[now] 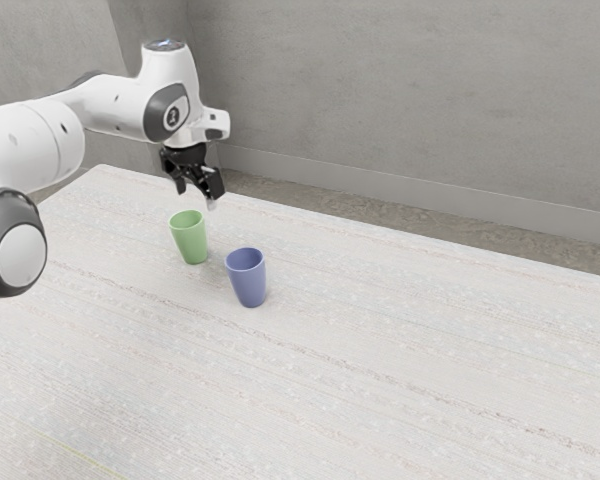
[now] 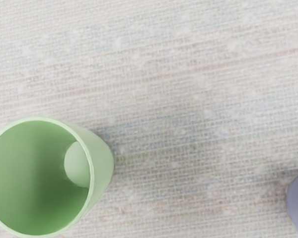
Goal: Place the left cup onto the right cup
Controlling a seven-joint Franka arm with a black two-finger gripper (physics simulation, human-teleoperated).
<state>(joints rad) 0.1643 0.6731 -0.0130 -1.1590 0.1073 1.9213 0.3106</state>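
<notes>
I'm on the approach: my gripper (image 1: pixel 202 192) hangs empty, fingers apart, just above the green cup (image 1: pixel 189 237), which stands upright near the blue cup (image 1: pixel 247 276). Next I should descend and straddle its rim before closing.

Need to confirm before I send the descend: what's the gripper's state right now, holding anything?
Gripper: open, holding nothing, poised above the green cup.
</notes>
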